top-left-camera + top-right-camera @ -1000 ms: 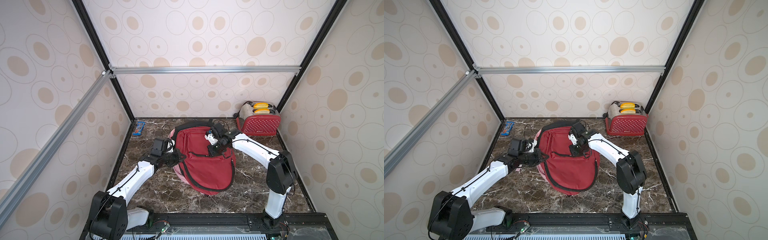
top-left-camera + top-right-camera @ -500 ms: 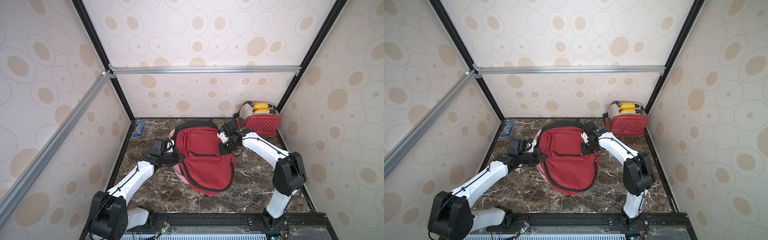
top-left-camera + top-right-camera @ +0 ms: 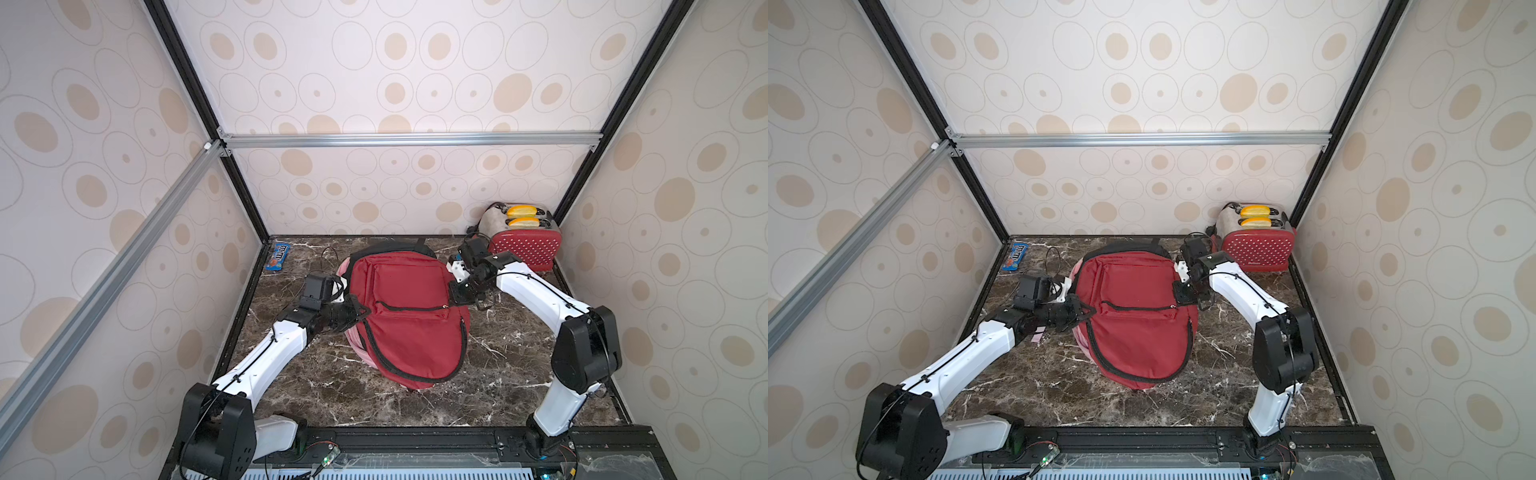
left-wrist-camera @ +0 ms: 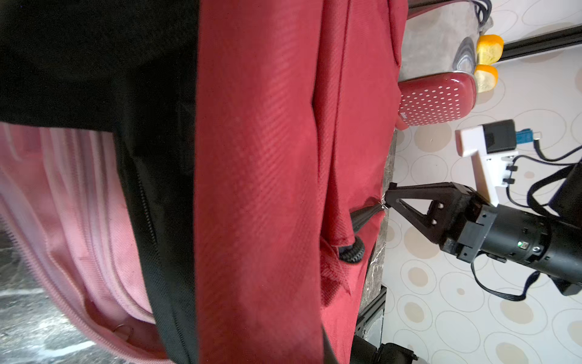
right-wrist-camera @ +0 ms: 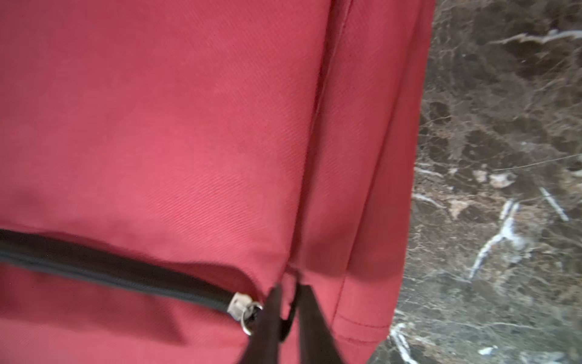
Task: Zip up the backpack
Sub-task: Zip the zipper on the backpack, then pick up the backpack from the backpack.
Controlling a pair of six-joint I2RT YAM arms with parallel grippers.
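Backpack (image 3: 407, 328) lies flat mid-counter (image 3: 316, 386), front up, top toward the far edge, rounded end toward the near edge. We get the same in both top views (image 3: 1133, 328). Pink fabric (image 4: 78, 205) pokes out under its left side.

Left gripper (image 3: 358, 312) sits at the backpack's left edge, touching it, jaws together. We cannot tell whether they pinch any cloth. The left wrist view gives us red cloth, black trim and the pink fabric up close.

Right gripper (image 3: 453, 300) is at the backpack's right edge, at the right end of the pocket zip (image 3: 411, 308). In the right wrist view the right gripper (image 5: 291, 293) has its jaws a little apart, with red cloth showing in the gap. The tips are just beside the slider (image 5: 238, 304) and its ring. A black pull loop sits by the tips, but we cannot tell if they touch it. The pocket zip looks closed up to the slider, which is at the pocket's right end.

Main zip (image 3: 462, 340) runs as a black line round the backpack's near end. We cannot tell if it is closed.

Toaster (image 3: 525, 247), two yellow slices in its slots, is in the far right corner. Candy pack (image 3: 279, 257) lies by the far left corner along the left edge, well apart from the backpack.
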